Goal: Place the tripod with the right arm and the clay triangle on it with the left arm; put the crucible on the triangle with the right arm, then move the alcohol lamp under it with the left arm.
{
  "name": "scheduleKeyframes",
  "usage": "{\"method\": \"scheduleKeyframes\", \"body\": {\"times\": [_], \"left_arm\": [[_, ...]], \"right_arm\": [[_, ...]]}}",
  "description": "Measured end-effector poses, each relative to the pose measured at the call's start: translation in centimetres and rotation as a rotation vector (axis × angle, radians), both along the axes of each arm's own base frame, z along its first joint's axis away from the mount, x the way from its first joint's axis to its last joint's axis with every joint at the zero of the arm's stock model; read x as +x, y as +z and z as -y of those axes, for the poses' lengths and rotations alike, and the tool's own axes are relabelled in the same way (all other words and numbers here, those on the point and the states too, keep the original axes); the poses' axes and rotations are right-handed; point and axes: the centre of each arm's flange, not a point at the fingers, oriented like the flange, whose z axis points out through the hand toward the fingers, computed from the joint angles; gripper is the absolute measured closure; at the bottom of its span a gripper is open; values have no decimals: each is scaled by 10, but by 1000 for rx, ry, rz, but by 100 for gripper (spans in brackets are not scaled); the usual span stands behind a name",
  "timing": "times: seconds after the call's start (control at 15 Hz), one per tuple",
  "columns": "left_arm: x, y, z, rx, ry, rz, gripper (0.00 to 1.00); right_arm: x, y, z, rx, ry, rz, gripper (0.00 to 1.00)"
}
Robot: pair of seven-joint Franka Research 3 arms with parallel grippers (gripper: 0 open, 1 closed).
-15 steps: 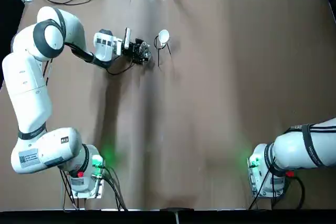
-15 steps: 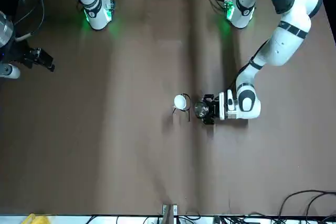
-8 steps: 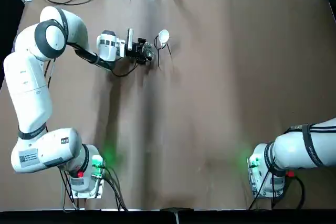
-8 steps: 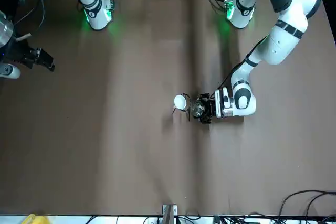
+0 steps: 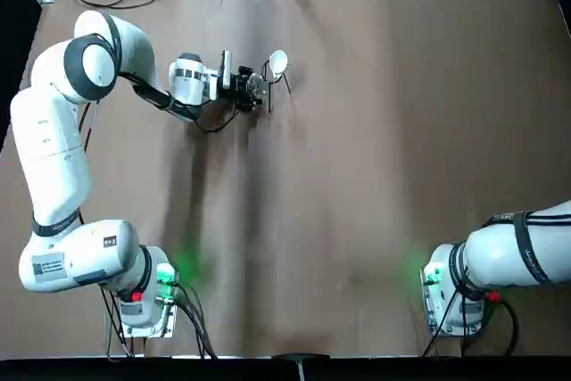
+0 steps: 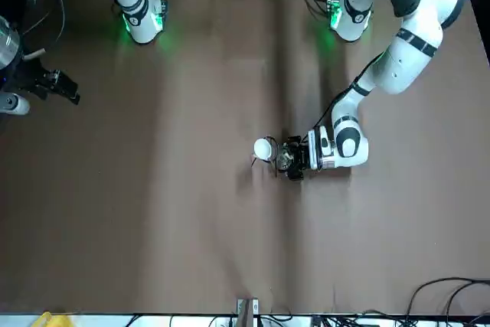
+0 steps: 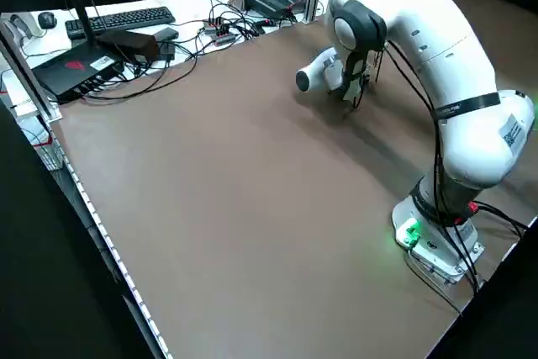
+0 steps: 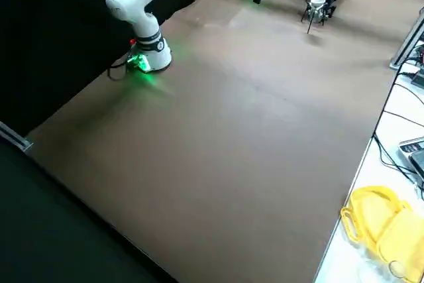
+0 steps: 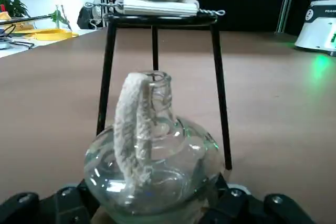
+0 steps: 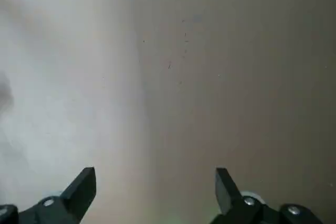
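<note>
Top view: left claw (image 5: 252,88) carried alcohol lamp (image 5: 255,89) nearer tripod (image 5: 271,80).

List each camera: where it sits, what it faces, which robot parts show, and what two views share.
Top: overhead, bases at bottom; left gripper holds the alcohol lamp beside the tripod.
Front: across the table, facing the robot; both arms, the crucible.
Left side: raised at the robot's left; left arm only.
Right side: raised at the robot's right; right arm's base.
Left wrist: own fingers, lamp, clay triangle.
Right wrist: right gripper open over bare table.
Top and front share crucible and lamp.
</note>
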Motion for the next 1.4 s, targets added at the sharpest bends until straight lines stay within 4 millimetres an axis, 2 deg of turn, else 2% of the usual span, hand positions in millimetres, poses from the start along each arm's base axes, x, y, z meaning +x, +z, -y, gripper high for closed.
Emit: {"method": "scheduleKeyframes", "body": {"times": [0.07,0.2,0.27,0.6,0.87,0.93,1.13,1.27,1.33,1.4], "left_arm": [[0,0,1,0,-1,0,17],[0,1,2,-1,-2,3,1],[0,1,2,-1,-2,5,0],[5,0,-10,2,14,17,0],[12,-1,-34,9,46,22,0],[15,-1,-47,12,60,24,0],[15,3,-58,18,72,26,0],[15,6,-61,23,68,32,3],[15,7,-61,24,63,35,11],[15,7,-61,24,59,37,13]], "right_arm": [[0,0,0,0,0,0,0],[0,0,0,0,0,0,0],[0,0,0,0,0,0,0],[0,0,0,0,0,0,0],[0,0,0,0,-1,0,0],[0,0,0,0,-1,0,0],[0,0,0,0,-1,0,0],[0,0,0,0,-1,-1,0],[0,0,0,0,-1,-1,0],[0,0,0,0,-2,-1,0]]}}
